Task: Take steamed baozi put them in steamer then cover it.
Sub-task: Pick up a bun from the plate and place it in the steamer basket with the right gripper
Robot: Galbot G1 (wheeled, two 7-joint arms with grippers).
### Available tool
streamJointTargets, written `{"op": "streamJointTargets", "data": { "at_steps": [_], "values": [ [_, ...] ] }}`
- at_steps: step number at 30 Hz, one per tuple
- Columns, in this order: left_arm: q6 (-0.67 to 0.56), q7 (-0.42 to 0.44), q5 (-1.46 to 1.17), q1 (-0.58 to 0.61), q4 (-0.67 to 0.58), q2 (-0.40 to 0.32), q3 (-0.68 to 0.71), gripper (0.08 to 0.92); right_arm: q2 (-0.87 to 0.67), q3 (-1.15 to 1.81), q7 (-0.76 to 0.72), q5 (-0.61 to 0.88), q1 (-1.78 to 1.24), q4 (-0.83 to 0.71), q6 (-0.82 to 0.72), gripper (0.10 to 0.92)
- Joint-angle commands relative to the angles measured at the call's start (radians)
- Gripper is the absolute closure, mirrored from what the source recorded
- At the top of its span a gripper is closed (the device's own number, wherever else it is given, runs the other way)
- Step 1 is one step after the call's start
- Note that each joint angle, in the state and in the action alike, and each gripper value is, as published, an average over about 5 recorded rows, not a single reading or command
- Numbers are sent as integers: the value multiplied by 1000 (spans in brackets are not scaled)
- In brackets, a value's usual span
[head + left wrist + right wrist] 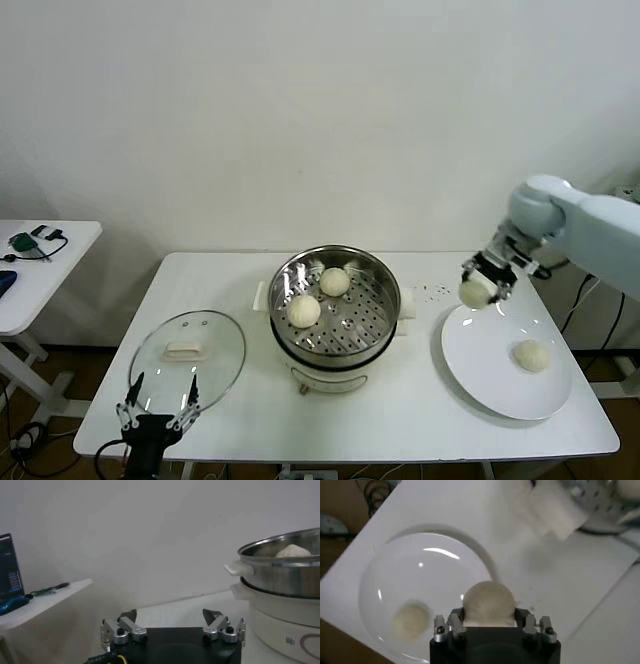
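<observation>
Steamed baozi (304, 311): cream-white, smooth, unpatterned. Steamer (335, 347): shiny silver steel pot; tray perforated with a regular grid of small holes; base white. Cover (215, 350): clear glass, metal rim, white handle. Plate (480, 375): plain glossy white. Table (400, 410): white. Right gripper (484, 282): black with silver fittings.

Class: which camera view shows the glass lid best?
The head view: the whole glass lid lies flat on the table, left of the steamer. Neither wrist view shows the lid.
</observation>
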Motion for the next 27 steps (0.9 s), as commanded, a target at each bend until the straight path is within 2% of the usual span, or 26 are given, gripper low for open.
{"op": "streamJointTargets", "data": {
  "at_steps": [1, 16, 27],
  "values": [
    [2, 2, 0, -2, -1, -1, 6, 177, 214, -51, -52, -18, 155, 87, 154, 362],
    [1, 14, -9, -1, -3, 6, 0, 177, 460, 9, -55, -82, -81, 118, 119, 355],
    [-2, 10, -19, 5, 0, 9, -9, 177, 506, -37, -36, -89, -141, 115, 93, 355]
  ]
}}
